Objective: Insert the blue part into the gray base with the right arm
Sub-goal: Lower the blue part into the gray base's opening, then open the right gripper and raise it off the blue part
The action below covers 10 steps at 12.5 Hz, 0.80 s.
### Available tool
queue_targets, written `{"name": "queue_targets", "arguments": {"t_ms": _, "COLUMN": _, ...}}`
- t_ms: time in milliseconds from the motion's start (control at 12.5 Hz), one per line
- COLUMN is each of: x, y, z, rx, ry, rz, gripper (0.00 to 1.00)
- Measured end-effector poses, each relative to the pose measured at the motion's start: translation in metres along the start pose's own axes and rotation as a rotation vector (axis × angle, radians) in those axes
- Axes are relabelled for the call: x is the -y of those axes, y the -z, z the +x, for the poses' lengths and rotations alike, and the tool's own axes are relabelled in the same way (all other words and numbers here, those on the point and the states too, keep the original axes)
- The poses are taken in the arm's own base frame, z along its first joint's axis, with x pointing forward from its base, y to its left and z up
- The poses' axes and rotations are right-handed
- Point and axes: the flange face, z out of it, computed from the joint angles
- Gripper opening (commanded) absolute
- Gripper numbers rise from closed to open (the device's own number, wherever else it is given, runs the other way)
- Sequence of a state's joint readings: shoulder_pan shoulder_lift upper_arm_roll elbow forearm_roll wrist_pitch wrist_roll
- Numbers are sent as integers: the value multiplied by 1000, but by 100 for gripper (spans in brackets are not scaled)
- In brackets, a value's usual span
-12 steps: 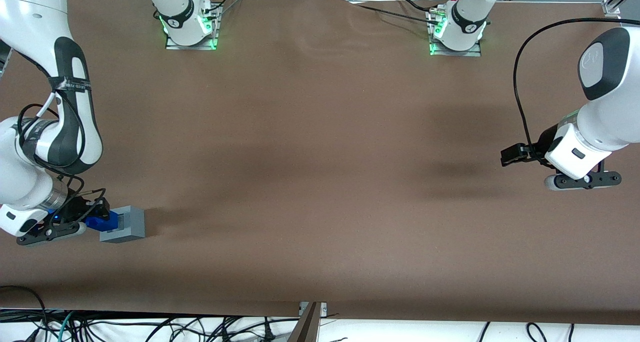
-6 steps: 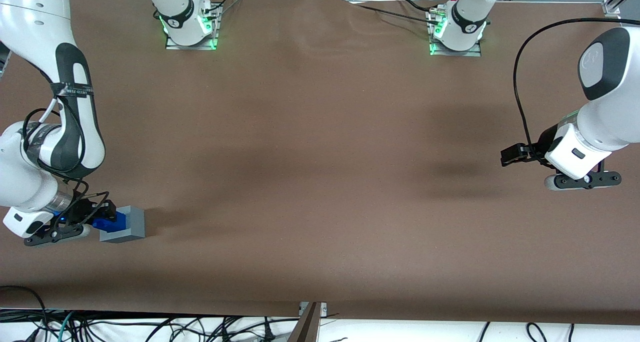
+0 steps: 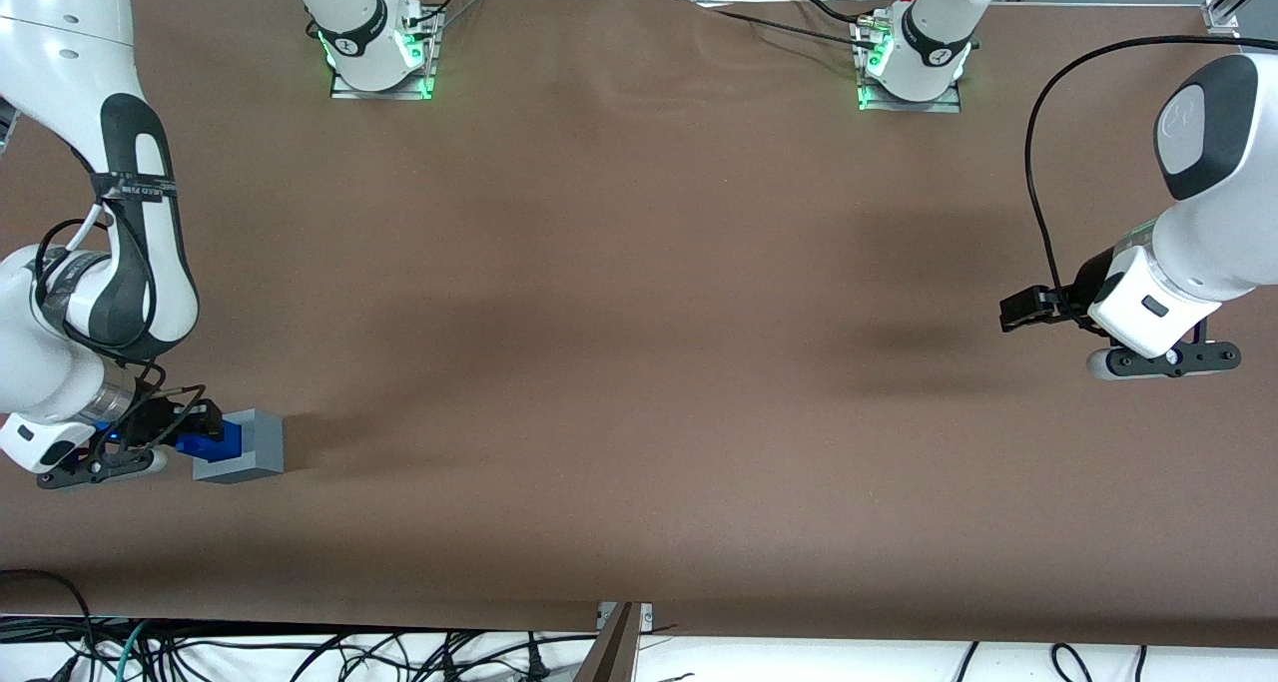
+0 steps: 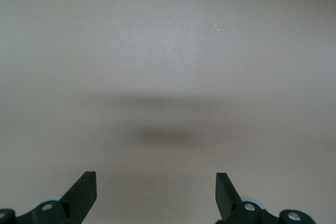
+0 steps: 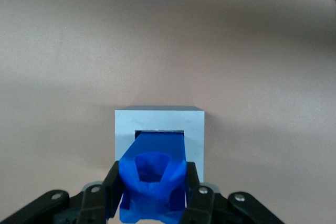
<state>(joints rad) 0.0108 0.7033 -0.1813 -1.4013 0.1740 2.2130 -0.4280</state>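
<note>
The right arm [image 3: 120,213] reaches low over the brown tabletop [image 3: 639,362] at the working arm's end, near the front camera's edge, with its end effector [image 3: 190,432] clamped narrowly on the blue part [image 3: 212,441], one black finger on each flank as the right wrist view shows. The blue part [image 5: 155,177] is held off the cloth and lies lengthwise along the end effector's reach, its leading end already seated in the square recess in the gray base [image 5: 159,129]. The gray base [image 3: 245,447] stands on the tabletop just below the end effector, with its recessed face turned to meet the part. So the relation that matters is a straight one: base directly ahead of the fingers, part's long axis pointing into the opening, its width seemingly centred between the recess walls. The insertion looks done, though most of the blue body still shows outside the base. Next the fingers likely need to open and back away straight along that axis; any skew could catch the part or shove the loose cube along the cloth.
</note>
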Motion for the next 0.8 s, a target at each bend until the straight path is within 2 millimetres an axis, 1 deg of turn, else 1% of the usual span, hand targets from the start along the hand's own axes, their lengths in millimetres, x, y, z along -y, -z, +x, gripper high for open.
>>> {"name": "queue_targets", "arguments": {"t_ms": 80, "x": -1, "y": -2, "z": 0, "rx": -2, "ry": -5, "rz": 4, "gripper": 39}}
{"name": "queue_targets", "arguments": {"t_ms": 160, "x": -1, "y": -2, "z": 0, "rx": -4, "ry": -8, "rz": 6, "gripper": 43}}
{"name": "queue_targets", "arguments": {"t_ms": 240, "x": -1, "y": -2, "z": 0, "rx": -5, "ry": -9, "rz": 7, "gripper": 85}}
{"name": "queue_targets", "arguments": {"t_ms": 320, "x": -1, "y": -2, "z": 0, "rx": -7, "ry": -9, "rz": 7, "gripper": 99}}
{"name": "queue_targets", "arguments": {"t_ms": 480, "x": -1, "y": -1, "z": 2, "rx": -16, "ry": -9, "rz": 5, "gripper": 100}}
{"name": "queue_targets", "arguments": {"t_ms": 560, "x": -1, "y": 3, "z": 4, "rx": -26, "ry": -7, "rz": 2, "gripper": 100}}
{"name": "queue_targets", "arguments": {"t_ms": 640, "x": 0, "y": 13, "z": 9, "rx": -41, "ry": -3, "rz": -1, "gripper": 100}}
{"name": "queue_targets", "arguments": {"t_ms": 720, "x": 1, "y": 28, "z": 14, "rx": -44, "ry": 1, "rz": 3, "gripper": 100}}
{"name": "queue_targets", "arguments": {"t_ms": 800, "x": 3, "y": 47, "z": 18, "rx": -33, "ry": 8, "rz": 15, "gripper": 100}}
